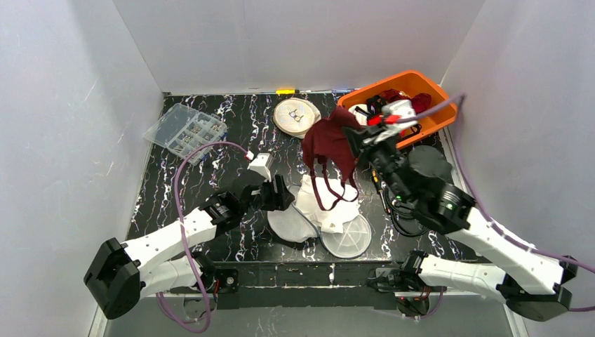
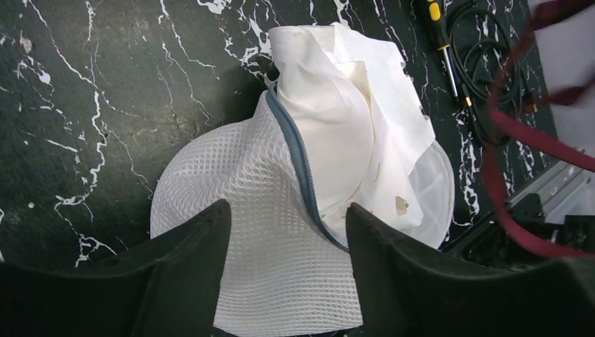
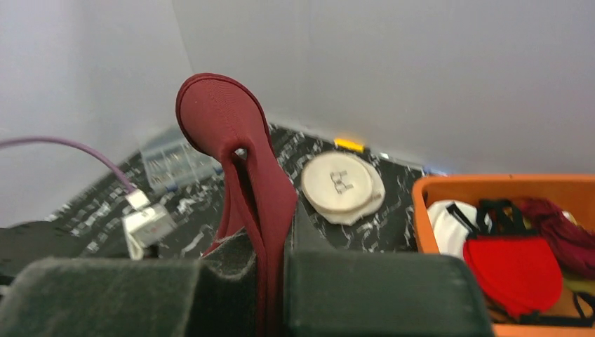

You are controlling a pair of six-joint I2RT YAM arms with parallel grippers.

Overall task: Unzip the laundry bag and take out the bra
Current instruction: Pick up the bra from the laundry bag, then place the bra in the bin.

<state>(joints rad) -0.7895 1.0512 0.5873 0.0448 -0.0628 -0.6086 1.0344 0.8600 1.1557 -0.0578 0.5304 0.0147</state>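
Bra (image 1: 328, 140), dark maroon, hangs in the air from your right gripper (image 1: 359, 137) in the top view. It is over the far right part of the black marbled table (image 1: 238, 133), just beside the orange bin (image 1: 414, 74). Its thin straps dangle over the white laundry bag (image 1: 309, 210), which lies crumpled near the front edge. Your left gripper (image 1: 281, 193) sits at the bag's left side.

From the left wrist, your left gripper (image 2: 288, 217) has its fingers apart with nothing between them, poised above the laundry bag (image 2: 238, 210). The bag's grey zipper (image 2: 302, 161) gapes open and white lining (image 2: 351, 105) spills out (a maroon strap (image 2: 505, 140) loops at the right).

From the right wrist, your right gripper (image 3: 270, 260) is pinched tight on the bra (image 3: 238, 140). The fabric is folded, and a rounded cup edge stands up above the fingers.
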